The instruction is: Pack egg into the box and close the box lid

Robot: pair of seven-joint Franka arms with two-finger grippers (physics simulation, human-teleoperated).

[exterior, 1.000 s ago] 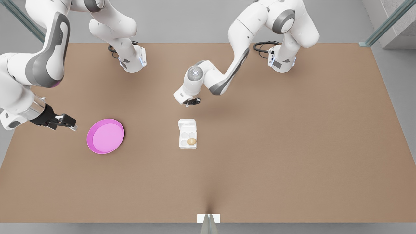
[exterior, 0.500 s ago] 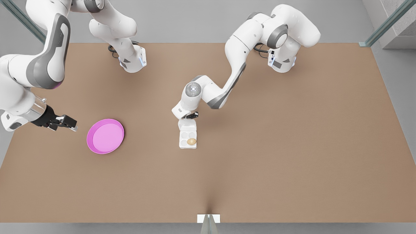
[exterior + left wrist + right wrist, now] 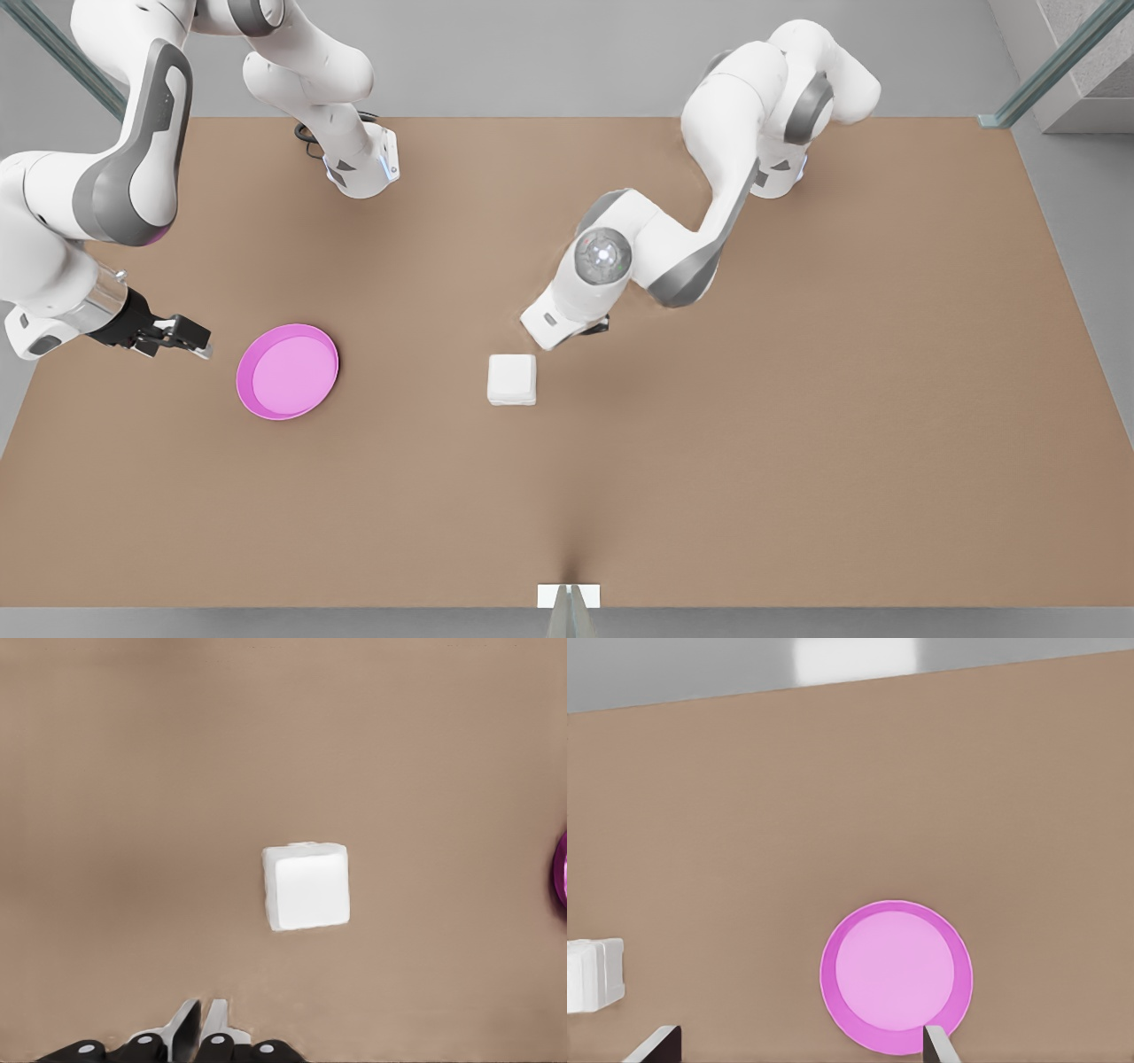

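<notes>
The white box (image 3: 511, 379) sits mid-table with its lid (image 3: 306, 887) flat down over the tray, so the egg is hidden. My left gripper (image 3: 595, 330) hangs just beyond the box toward the front view's right, apart from it, its fingers (image 3: 188, 1024) shut with nothing between them. My right gripper (image 3: 190, 341) waits at the front view's left beside the pink plate, open, its two fingers (image 3: 656, 1045) spread wide. The box's edge (image 3: 594, 974) also shows in the right wrist view.
A round pink plate (image 3: 287, 370) lies on the brown table (image 3: 797, 399) left of the box in the front view, also seen as the plate (image 3: 896, 975) in the right wrist view. Both arm bases stand along the far edge.
The lid was open with the egg visible in one cup; now it is down over the tray. My left gripper came down on the lid, then drew back to the front view's right.
</notes>
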